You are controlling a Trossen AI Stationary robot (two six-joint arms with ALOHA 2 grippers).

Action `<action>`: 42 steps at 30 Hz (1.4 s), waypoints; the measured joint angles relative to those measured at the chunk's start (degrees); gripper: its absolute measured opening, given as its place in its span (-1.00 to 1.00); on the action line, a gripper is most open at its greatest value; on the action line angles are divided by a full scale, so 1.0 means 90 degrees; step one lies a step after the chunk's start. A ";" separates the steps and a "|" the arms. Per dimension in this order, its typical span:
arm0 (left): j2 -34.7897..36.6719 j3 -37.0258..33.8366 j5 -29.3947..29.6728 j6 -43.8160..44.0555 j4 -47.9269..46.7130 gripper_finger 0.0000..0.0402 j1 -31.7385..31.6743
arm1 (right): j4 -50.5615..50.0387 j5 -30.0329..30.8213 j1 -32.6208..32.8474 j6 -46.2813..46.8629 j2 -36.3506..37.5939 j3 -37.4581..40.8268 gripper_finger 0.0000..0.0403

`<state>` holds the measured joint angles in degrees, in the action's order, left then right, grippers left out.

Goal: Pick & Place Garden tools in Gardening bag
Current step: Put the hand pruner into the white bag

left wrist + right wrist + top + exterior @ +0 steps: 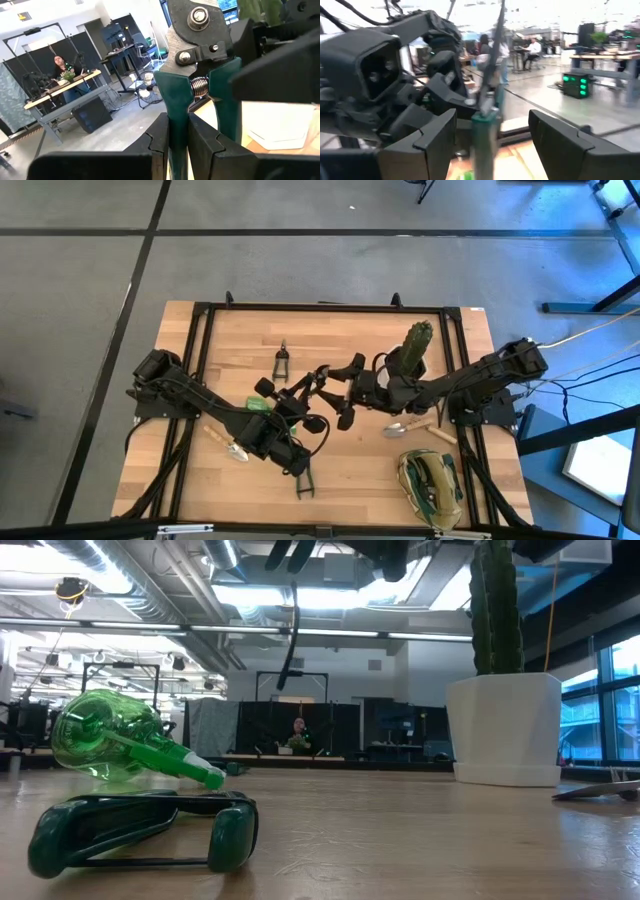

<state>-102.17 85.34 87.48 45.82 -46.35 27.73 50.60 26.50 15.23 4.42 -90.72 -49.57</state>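
Nearest the low camera, 1 pair of pruning shears with dark green grips lies flat on the worktop, close to its near edge. Just behind these, the green spray bottle lies on its side, nozzle pointing toward the middle of the worktop.

Above the centre of the worktop, the left gripper holds a 2nd pair, the raised shears, clear of the surface. Its jaws are clamped tight on 1 green grip, with the blade and spring above them. The right gripper faces it from the opposite side. Its jaws are partly open, 1 on each side of the raised shears' free grip with a gap left on both sides, so they hold nothing.

Other items, seen from above:
- A 3rd pair, the far shears, lies toward the back of the worktop.
- 1 trowel lies right of centre, and the other trowel lies on the left, partly under the left arm.
- The gardening bag sits at the near right corner, well apart from both grippers; its contents cannot be made out.
- The cactus in its white pot stands at the back right.
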 joint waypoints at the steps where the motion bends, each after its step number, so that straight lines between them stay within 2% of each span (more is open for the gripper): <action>1: 0.0000 0.0000 0.0000 -0.0002 0.0000 -0.82 0.0000 | 0.0150 -0.0061 -0.0014 0.0023 -0.0076 -0.0001 0.24; 14: 0.0000 0.0000 -0.0012 -0.0053 0.0000 -0.82 0.0000 | 0.0424 -0.0125 -0.0199 0.0278 -0.0206 0.0000 0.23; 23: 0.0000 0.0000 -0.0022 -0.0058 0.0034 -0.82 -0.0002 | 0.0425 -0.0135 -0.0268 0.0365 -0.0272 0.0001 0.09; 33: 0.0000 0.0000 -0.0119 -0.0137 0.0043 -0.82 -0.0007 | 0.0423 -0.0164 -0.0265 0.0355 -0.0272 0.0001 -0.25; 42: 0.0000 0.0000 -0.0143 -0.0571 0.0216 -0.82 -0.0010 | 0.0385 -0.0116 -0.0265 0.0370 -0.0265 0.0001 -0.73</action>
<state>-102.17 85.34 86.19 40.69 -44.40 27.64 54.07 25.45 12.84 7.75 -93.10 -49.56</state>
